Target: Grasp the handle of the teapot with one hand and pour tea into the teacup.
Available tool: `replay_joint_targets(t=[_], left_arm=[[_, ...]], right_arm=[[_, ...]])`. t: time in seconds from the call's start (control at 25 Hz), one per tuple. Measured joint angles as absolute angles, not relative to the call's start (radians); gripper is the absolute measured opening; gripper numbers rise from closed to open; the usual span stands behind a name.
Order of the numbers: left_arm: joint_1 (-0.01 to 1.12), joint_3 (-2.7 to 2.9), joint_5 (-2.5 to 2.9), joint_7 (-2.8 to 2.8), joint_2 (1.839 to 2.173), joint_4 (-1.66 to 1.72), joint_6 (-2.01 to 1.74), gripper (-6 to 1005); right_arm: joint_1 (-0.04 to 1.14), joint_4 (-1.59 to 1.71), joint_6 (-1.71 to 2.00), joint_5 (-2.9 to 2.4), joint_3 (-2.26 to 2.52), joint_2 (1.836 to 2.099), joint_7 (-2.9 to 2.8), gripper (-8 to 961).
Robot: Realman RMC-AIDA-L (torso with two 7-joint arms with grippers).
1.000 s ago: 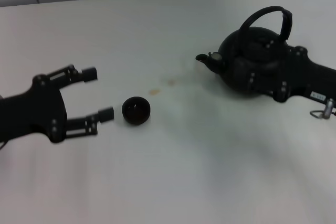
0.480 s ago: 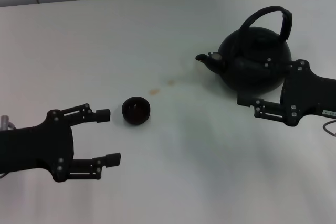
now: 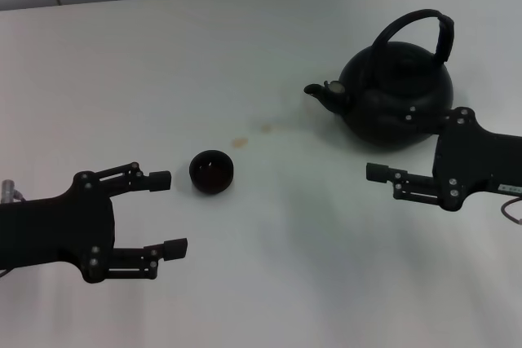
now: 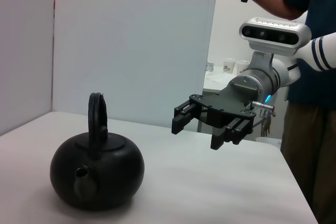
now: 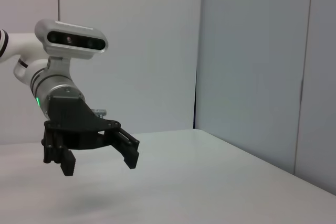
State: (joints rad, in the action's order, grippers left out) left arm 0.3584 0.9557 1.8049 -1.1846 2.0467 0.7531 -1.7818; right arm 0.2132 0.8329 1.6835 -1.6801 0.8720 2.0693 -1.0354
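The black teapot [image 3: 391, 79] stands upright at the back right of the white table [image 3: 269, 283], its spout toward the middle and its arched handle [image 3: 405, 20] free. The small black teacup [image 3: 211, 171] sits left of centre. My right gripper [image 3: 377, 143] hovers open just in front of the teapot's body, one finger overlapping it in the head view. My left gripper [image 3: 167, 212] is open, well above the table and just left of the teacup, holding nothing. The left wrist view shows the teapot [image 4: 97, 174], its handle [image 4: 96, 121] and the right gripper [image 4: 202, 128]. The left gripper [image 5: 94, 158] appears in the right wrist view.
A faint brownish stain [image 3: 241, 142] marks the table between teacup and teapot. White walls stand behind the table. A person [image 4: 307, 77] stands beyond the table's right side.
The right gripper has drawn back from around the teapot's body toward the front. The left gripper dropped toward the front edge a second ago and has held still since.
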Motion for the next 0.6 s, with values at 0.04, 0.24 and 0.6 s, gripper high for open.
replay_joint_targets(t=[0.04, 0.24, 0.6], left_arm=[[0.358, 0.955, 1.805, -1.184, 2.047, 0.753, -1.782, 870], [0.357, 0.953, 1.805, -1.183, 2.048, 0.753, -1.781, 870], [0.360, 0.953, 1.806, -1.183, 2.048, 0.753, -1.779, 870]], right_arm=[[0.214, 0.833, 1.684, -1.680, 0.873, 2.071, -1.035, 622], [0.218, 0.833, 1.684, -1.681, 0.873, 2.073, -1.035, 622], [0.222, 0.827, 1.684, -1.681, 0.881, 2.075, -1.034, 622]])
